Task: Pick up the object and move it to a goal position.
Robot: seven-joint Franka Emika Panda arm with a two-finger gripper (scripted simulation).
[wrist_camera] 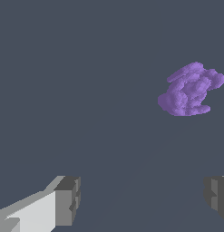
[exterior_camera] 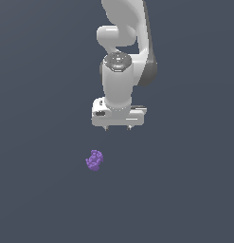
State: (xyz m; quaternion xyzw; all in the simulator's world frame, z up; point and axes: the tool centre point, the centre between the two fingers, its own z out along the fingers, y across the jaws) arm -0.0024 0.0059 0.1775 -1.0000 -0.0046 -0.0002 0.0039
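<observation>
A small purple bumpy clump (exterior_camera: 94, 160), shaped like a tiny bunch of grapes, is seen lying on a plain dark grey floor (exterior_camera: 38, 199); no edges or corners of that surface are visible in either view, so the clump cannot be placed against them. In the exterior view the clump is found below the white gripper (exterior_camera: 118, 128) and somewhat toward the exterior view's left of it, apart from it and untouched.

The gripper is carried at the end of the white Panda arm (exterior_camera: 119, 80), which is pointed straight down. Two short dark fingertips (exterior_camera: 107, 127) are seen protruding beneath the gripper body, spread well apart. In the wrist view the same wide gap is shown: one grey finger pad (wrist_camera: 68, 200) is seen at one side and the other at the opposite edge of the picture, with only bare floor between them. Nothing is held by the gripper.

In the wrist view the clump (wrist_camera: 189, 89) is shown beyond the fingers and off to one side of the gap, not between the pads
</observation>
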